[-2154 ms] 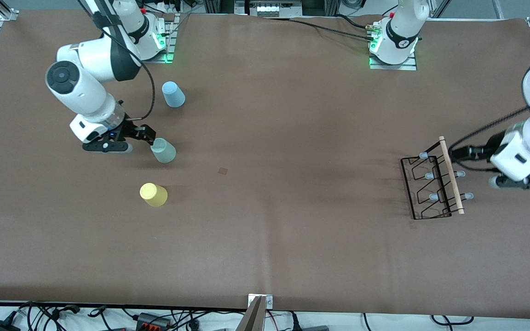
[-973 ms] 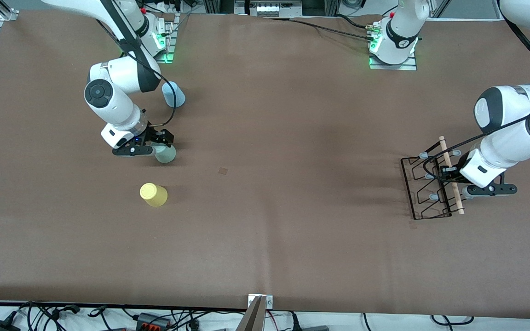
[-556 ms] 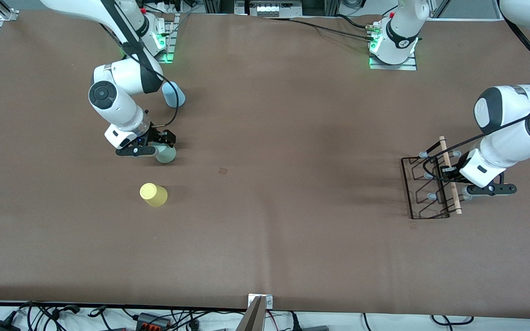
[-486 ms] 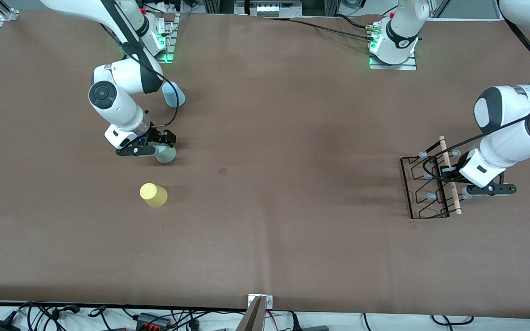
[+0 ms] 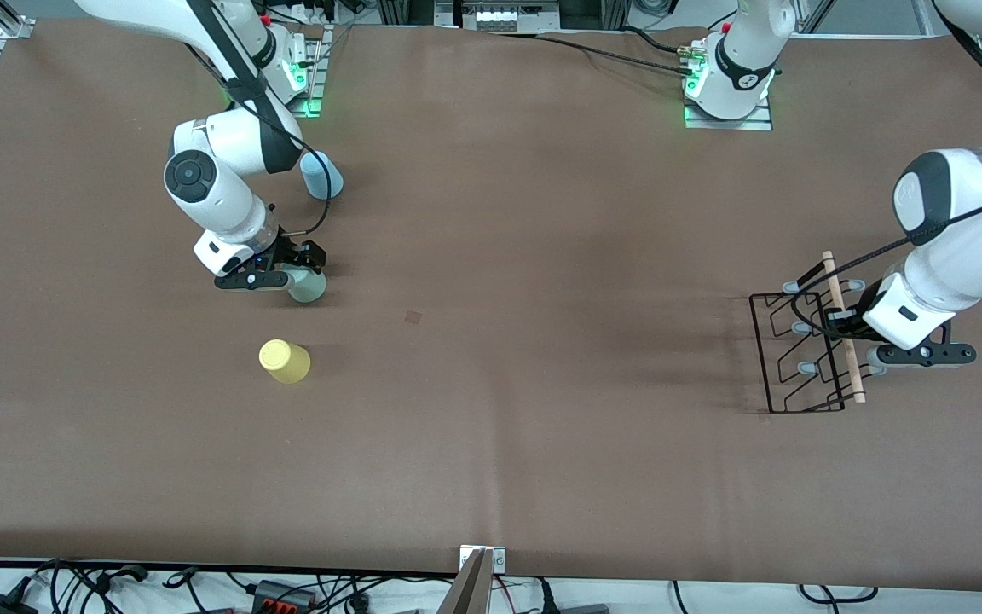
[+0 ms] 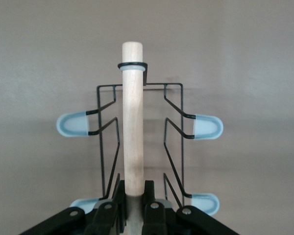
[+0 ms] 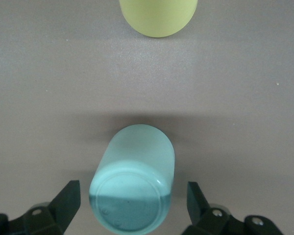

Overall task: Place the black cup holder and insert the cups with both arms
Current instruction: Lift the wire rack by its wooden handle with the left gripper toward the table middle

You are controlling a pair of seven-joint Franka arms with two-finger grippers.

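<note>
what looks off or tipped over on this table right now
The small black wire cup holder with a wooden rod handle is upright, not tipped over, the left gripper shut on its rod. The pastel plastic cups look undamaged.

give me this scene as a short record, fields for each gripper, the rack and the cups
left gripper: shut on the rod of the rack
right gripper: open, fingers either side of the green cup
rack: toward the left arm's end of the table
green cup: upside down on the table
yellow cup: nearer the front camera than the green cup
blue cup: farther, near the right arm's base
</note>
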